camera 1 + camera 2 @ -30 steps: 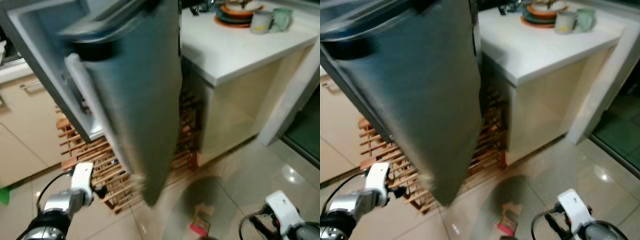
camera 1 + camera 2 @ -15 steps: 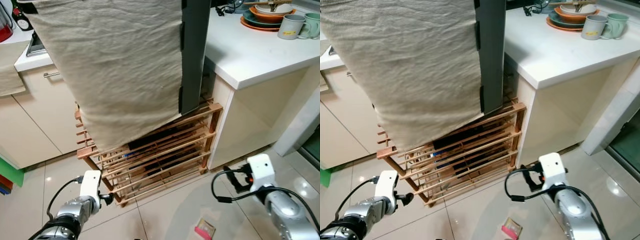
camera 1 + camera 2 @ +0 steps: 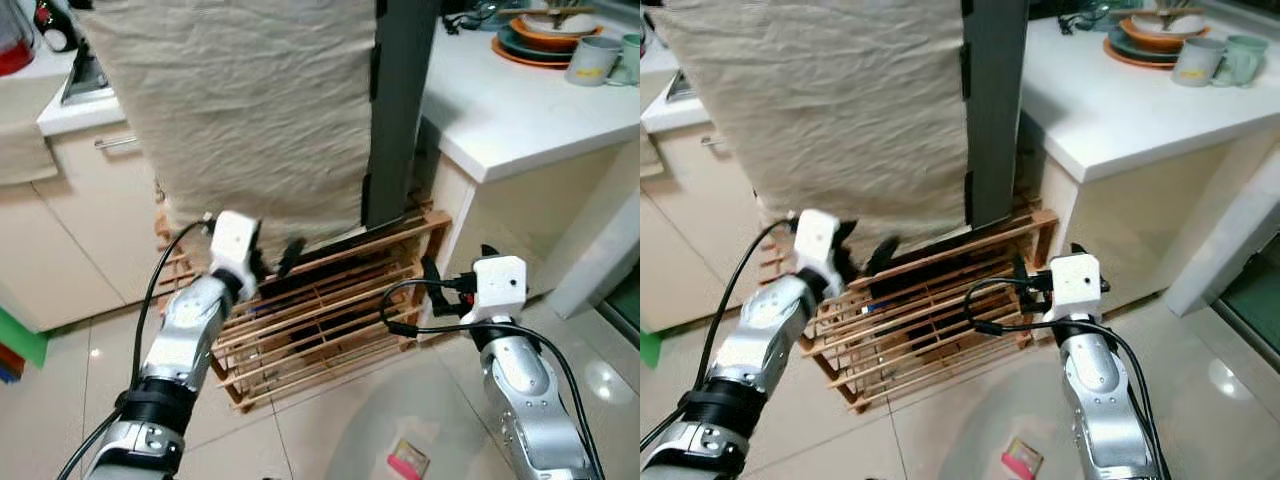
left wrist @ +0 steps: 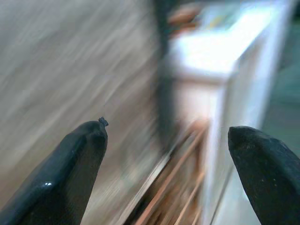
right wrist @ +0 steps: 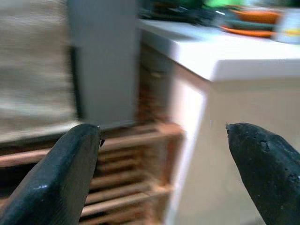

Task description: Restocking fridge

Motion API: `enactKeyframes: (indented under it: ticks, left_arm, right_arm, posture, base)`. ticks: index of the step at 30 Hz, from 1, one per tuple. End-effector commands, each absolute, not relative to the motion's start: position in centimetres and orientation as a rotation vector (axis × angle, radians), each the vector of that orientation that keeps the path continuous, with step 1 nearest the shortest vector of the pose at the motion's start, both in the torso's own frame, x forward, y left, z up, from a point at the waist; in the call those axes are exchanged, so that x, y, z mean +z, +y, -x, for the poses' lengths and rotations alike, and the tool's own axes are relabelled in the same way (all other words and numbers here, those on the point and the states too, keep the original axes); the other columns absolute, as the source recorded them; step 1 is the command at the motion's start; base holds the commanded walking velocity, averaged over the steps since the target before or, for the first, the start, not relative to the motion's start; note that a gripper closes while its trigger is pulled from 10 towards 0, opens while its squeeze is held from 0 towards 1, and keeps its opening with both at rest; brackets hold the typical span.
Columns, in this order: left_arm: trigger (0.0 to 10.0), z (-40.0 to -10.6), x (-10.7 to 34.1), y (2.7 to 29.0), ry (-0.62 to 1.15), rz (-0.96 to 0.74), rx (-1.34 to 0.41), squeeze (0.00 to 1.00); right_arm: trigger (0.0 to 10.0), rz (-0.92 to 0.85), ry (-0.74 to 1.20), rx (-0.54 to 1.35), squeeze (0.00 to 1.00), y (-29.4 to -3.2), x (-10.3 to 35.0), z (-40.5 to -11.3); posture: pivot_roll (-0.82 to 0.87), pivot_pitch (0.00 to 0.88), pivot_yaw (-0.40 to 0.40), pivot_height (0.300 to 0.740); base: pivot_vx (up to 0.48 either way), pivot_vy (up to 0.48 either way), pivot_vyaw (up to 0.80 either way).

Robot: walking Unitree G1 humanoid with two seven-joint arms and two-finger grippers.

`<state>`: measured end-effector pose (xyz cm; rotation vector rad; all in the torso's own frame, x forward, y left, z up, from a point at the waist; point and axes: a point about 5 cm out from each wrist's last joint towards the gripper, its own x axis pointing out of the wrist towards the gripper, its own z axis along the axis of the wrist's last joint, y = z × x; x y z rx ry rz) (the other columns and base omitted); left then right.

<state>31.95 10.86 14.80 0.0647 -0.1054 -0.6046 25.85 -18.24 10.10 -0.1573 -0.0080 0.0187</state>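
beige creased cloth [image 3: 250, 110] hangs over the front of the tall dark grey fridge [image 3: 398, 110], its lower edge ending just above the low wooden slatted rack [image 3: 320, 310] on the glossy tiled floor [image 3: 330, 440]. the fridge's side edge stands close beside the white countertop [image 3: 500, 110], which carries stacked orange and teal plates [image 3: 545, 35] and a grey mug [image 3: 590, 58]. the left gripper [image 3: 280, 262] is raised near the cloth's bottom hem, fingers spread apart and empty. the right gripper [image 3: 432, 285] hovers before the rack's right corner post, near the counter's side panel, fingers parted, holding nothing. a small pink packet [image 3: 405, 460] lies on open floor between the arms.
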Motion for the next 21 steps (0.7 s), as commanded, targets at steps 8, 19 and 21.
enactKeyframes:
  ticks: [8,19,21]
  left_arm:
    - [10.0,-31.8,16.2,11.9,-0.118,0.077,-0.534,0.00]
    - [10.0,-30.8,16.3,11.6,-0.096,0.146,-0.549,0.00]
    - [10.0,-30.8,16.2,11.7,-0.091,0.136,-0.547,0.00]
  right_arm:
    - [10.0,0.150,-0.038,-0.133,0.00,-19.8,10.7,-25.8]
    - [10.0,0.154,-0.021,-0.156,0.00,-19.8,10.3,-25.0]
    - [10.0,0.156,-0.022,-0.154,0.00,-19.7,10.3,-25.0]
  posture:
    - [-0.15,0.000,0.069,0.740]
    - [-0.15,0.000,0.070,0.740]
    - [-0.15,0.000,0.070,0.740]
  base:
    - [0.000,-0.095,-0.73]
    - [0.000,-0.449,-0.73]
    - [0.000,-0.247,-0.73]
